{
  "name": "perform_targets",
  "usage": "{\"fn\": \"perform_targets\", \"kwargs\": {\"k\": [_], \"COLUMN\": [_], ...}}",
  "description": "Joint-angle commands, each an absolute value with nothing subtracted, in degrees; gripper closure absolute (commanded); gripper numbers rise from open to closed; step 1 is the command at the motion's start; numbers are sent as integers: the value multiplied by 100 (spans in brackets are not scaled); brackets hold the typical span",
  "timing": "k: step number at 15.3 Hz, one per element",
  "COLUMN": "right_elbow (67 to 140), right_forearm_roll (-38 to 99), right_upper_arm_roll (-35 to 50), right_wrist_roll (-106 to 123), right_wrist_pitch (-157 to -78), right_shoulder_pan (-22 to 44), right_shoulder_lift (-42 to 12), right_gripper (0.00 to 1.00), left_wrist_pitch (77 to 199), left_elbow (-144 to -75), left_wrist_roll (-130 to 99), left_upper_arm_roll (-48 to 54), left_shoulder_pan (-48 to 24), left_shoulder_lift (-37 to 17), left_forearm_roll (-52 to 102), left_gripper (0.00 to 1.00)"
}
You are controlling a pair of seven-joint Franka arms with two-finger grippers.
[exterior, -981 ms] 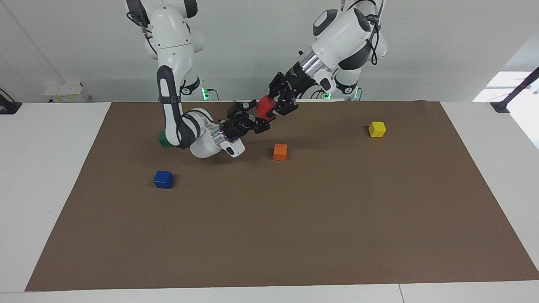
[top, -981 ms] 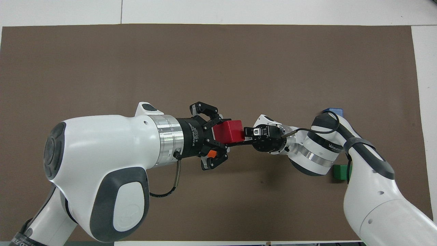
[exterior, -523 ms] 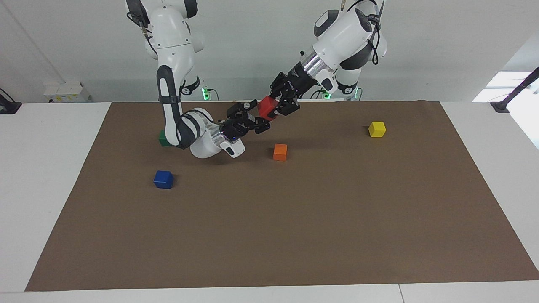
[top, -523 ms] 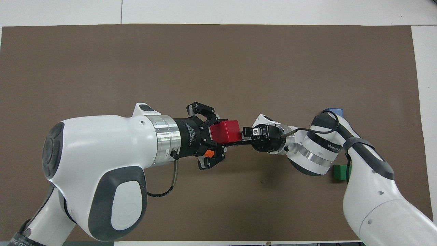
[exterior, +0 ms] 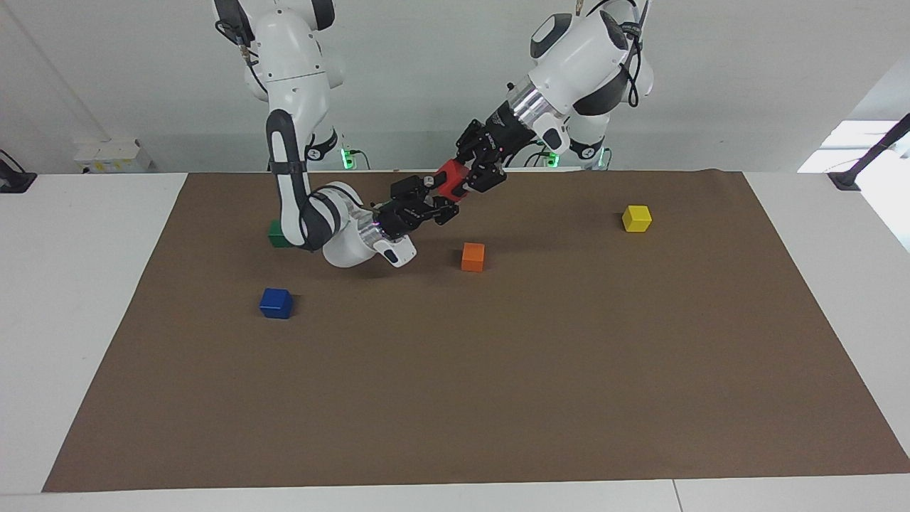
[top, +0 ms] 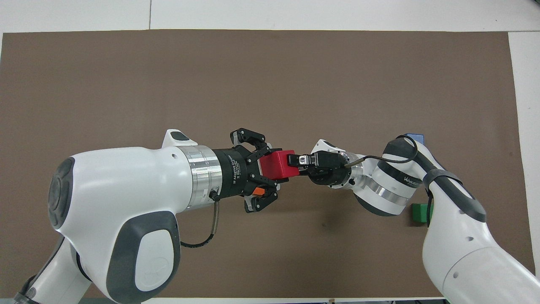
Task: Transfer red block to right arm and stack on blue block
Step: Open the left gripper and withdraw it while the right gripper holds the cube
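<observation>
Now I am seeing both grippers clamping the red block (exterior: pixel 450 180) in mid-air over the brown mat (exterior: pixel 498 370): left gripper (exterior: pixel 470 179) and right gripper (exterior: pixel 435 197). The blue block (exterior: pixel 276 303) is sitting apart on the mat.

1. A white table (exterior: pixel 85 299) carries a brown mat (exterior: pixel 498 384) over most of its top.
2. On the mat lie a blue block (exterior: pixel 276 303), an orange cube (exterior: pixel 473 257), a yellow cube (exterior: pixel 636 218) and a green cube (exterior: pixel 275 234).
3. The green cube, partly hidden, lies nearer to the robots than the blue block, both toward the right arm's end.
</observation>
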State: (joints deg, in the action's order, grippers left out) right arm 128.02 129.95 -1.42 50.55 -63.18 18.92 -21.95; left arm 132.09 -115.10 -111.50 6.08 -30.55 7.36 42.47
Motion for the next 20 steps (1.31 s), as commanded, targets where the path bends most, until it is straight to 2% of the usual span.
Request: {"fn": "perform_targets", "kwargs": {"k": [1, 2, 3, 6, 12, 16, 20], "right_elbow": [12683, 12683, 12674, 12639, 12639, 12630, 12551], "right_forearm_roll": [13219, 13219, 13219, 13219, 13210, 12851, 12393], "right_upper_arm_roll": [-132, -132, -132, -132, -141, -149, -158], "right_wrist_roll": [5045, 5045, 5045, 5045, 5010, 4966, 4939], "right_wrist_pitch": [-6486, -6486, -6486, -6486, -6574, -7512, -8383], "right_shoulder_pan": [1916, 1916, 1916, 1916, 1916, 1837, 1828], "right_shoulder_lift": [-2171, -2171, -2171, -2180, -2092, -1767, -1451], "right_gripper": [100, 100, 100, 100, 100, 100, 100], "left_wrist_pitch": [13175, 13149, 13027, 12220, 10768, 10503, 10346], "left_elbow": [-11751, -11716, -11698, -11497, -11206, -11232, -11206], "left_wrist_roll": [-11049, -11039, -11022, -10725, -8776, -7535, -5438], "left_upper_arm_roll": [580, 580, 571, 431, 413, 404, 387], "left_shoulder_pan": [-3129, -3129, -3129, -2832, -1312, -652, 314], "left_shoulder_lift": [896, 888, 896, 967, 976, 984, 976], "left_forearm_roll": [4359, 4359, 4351, 4158, 3614, 2061, 1672], "left_gripper": [100, 17, 0, 0, 0, 0, 0]}}
